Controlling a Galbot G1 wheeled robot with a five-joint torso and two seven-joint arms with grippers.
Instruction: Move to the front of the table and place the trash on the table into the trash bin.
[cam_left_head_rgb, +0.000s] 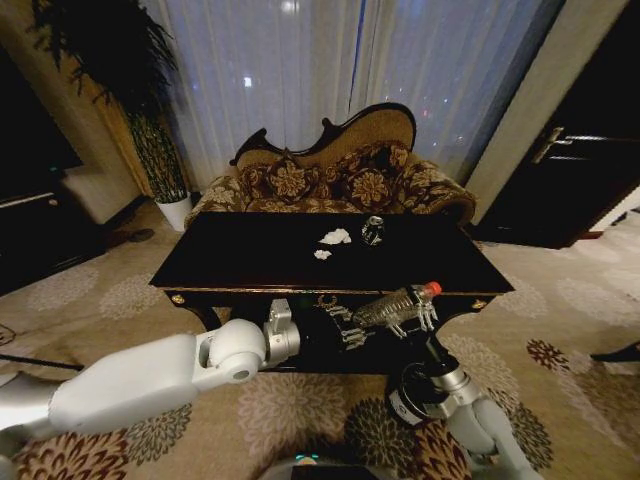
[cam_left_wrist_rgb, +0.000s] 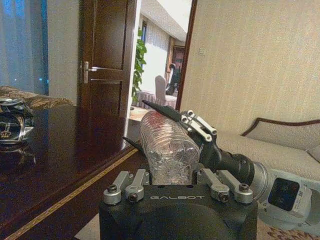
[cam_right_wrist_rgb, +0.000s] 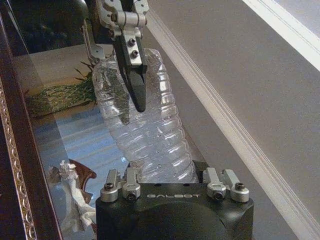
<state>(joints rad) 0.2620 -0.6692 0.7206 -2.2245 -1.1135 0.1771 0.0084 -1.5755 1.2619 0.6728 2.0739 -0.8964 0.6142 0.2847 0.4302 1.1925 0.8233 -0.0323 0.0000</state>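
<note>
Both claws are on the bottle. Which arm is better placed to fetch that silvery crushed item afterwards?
Right, probably. The silvery item lies right of the table's centre, nearer the right claw than the left claw; both grip the bottle.
</note>
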